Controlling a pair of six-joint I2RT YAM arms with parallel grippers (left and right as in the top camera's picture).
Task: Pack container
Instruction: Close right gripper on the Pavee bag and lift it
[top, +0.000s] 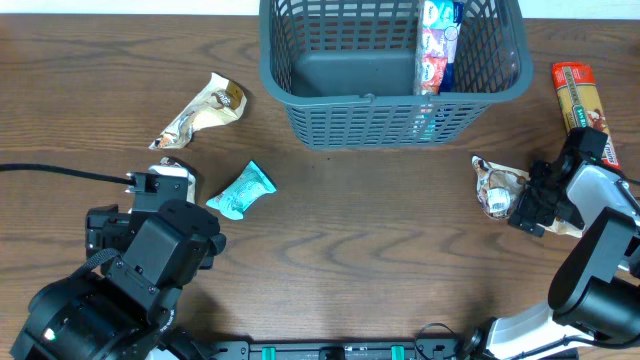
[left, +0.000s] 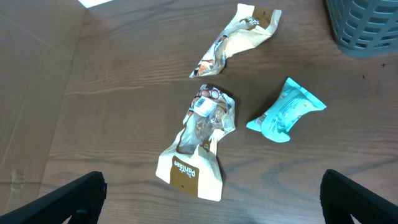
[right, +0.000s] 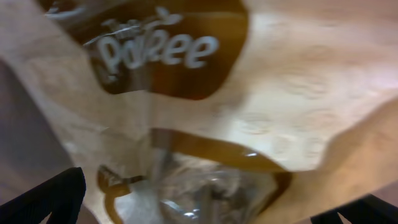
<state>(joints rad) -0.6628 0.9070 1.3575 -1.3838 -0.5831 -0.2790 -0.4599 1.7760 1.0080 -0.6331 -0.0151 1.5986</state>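
Right claw (top: 522, 205) low over cream packet (top: 490, 183) (fingers (right: 50, 199) apart)

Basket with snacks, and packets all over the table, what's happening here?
Two robot arms are packing snack packets into the grey basket. Some packets stand inside already. The right gripper has open fingers around a tan packet; the left gripper hovers open over a second tan packet. A teal packet lies nearby.
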